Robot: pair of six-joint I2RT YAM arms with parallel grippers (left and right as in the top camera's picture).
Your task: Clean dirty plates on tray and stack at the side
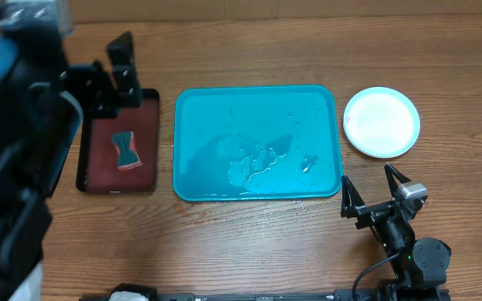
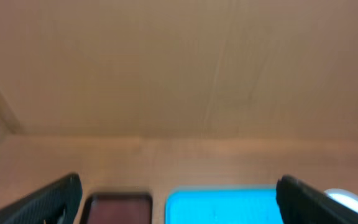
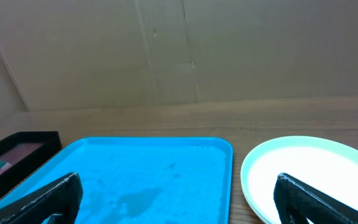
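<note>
The turquoise tray (image 1: 258,104) lies mid-table, wet, with a puddle and droplets (image 1: 262,159) and no plate on it. The plates (image 1: 382,122) sit stacked right of the tray; the top one looks white with a pale cyan rim. How many are under it I cannot tell. My right gripper (image 1: 373,191) is open near the tray's front right corner, pointing at the tray (image 3: 148,174) and the plates (image 3: 309,163), holding nothing. My left gripper (image 1: 117,67) hangs raised and open over the far left. Its view shows the tray (image 2: 222,205) and a plate edge (image 2: 348,199) far below.
A black tray with a dark-red inside (image 1: 145,125) lies left of the turquoise tray and holds a teal sponge (image 1: 125,150). The left arm's dark bulk (image 1: 15,125) fills the left edge. A white part of the left arm shows at the front edge.
</note>
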